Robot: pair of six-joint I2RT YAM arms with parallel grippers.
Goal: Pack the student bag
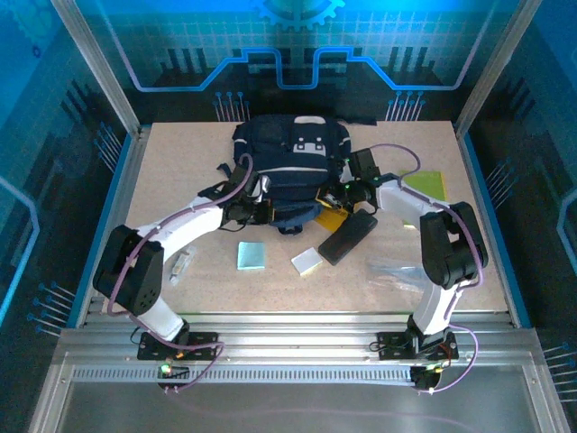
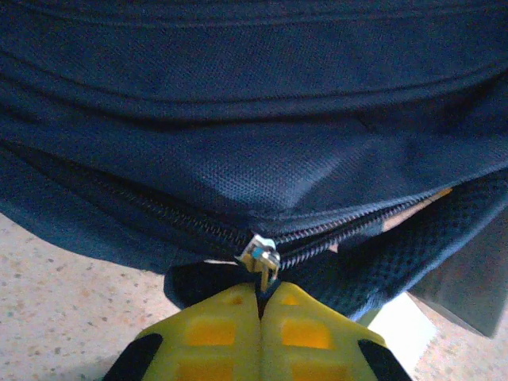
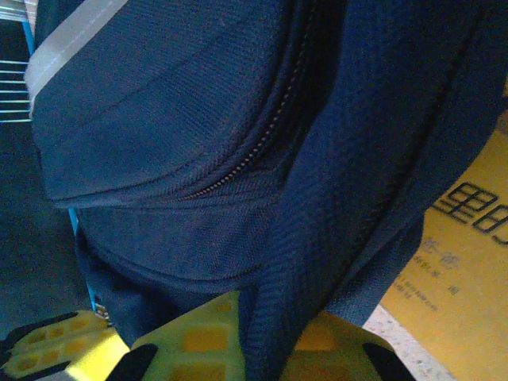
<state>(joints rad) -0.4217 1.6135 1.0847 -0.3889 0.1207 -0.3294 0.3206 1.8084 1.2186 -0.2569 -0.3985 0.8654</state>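
Our left gripper point(image 2: 260, 298) is pressed together on the zipper pull point(image 2: 260, 259) of the student bag point(image 1: 290, 161), which lies on the desk point(image 1: 180, 171) just ahead of it. Our right gripper point(image 3: 266, 349) seems to pinch a fold of the bag's fabric, though its fingertips are hidden.

Student bag point(image 1: 290, 167) lay far-centre on table point(image 1: 180, 162); nr side of it, L to R: pad point(image 1: 251, 256), block point(image 1: 307, 262), pencil case point(image 1: 348, 236).

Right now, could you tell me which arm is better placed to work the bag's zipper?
Left: the left gripper is shut on the zipper pull of the student bag, while the right gripper only pinches fabric.
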